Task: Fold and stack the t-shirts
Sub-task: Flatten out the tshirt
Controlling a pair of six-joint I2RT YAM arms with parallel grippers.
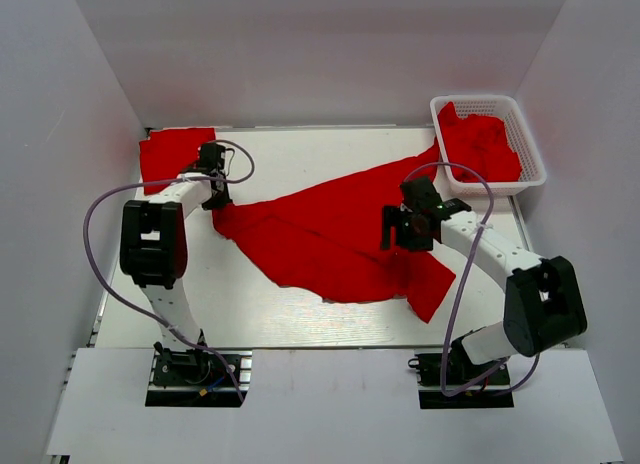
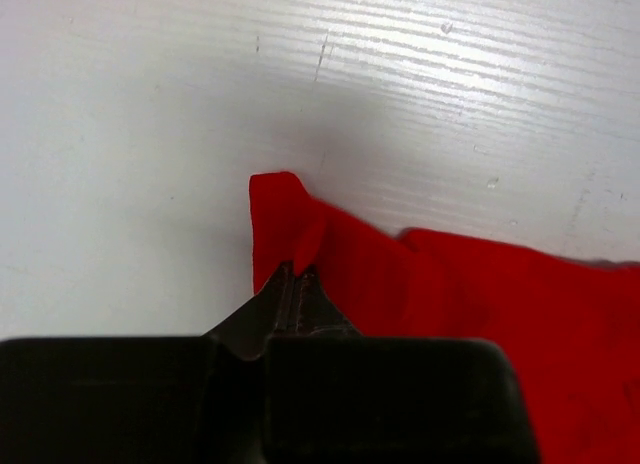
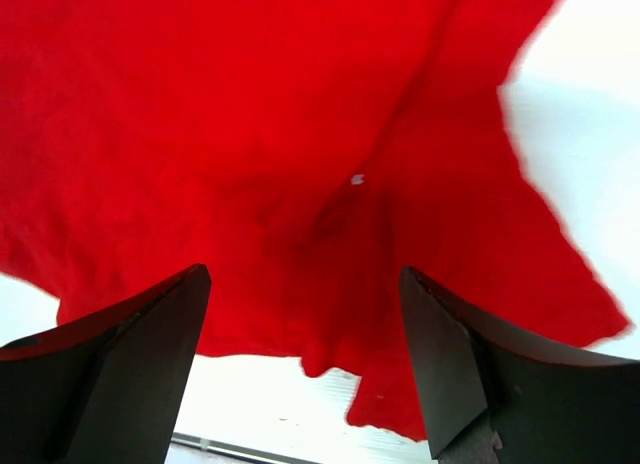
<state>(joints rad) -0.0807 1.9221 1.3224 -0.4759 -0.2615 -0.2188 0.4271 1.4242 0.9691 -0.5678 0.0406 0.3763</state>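
Note:
A red t-shirt lies spread and rumpled across the middle of the table. My left gripper is shut on its left corner; in the left wrist view the closed fingertips pinch a fold of the red cloth. My right gripper is open above the shirt's right part, its two fingers wide apart over the red cloth and holding nothing. A folded red t-shirt lies at the back left. More red t-shirts fill the basket.
A white lattice basket stands at the back right corner. White walls enclose the table on three sides. The purple cables loop beside each arm.

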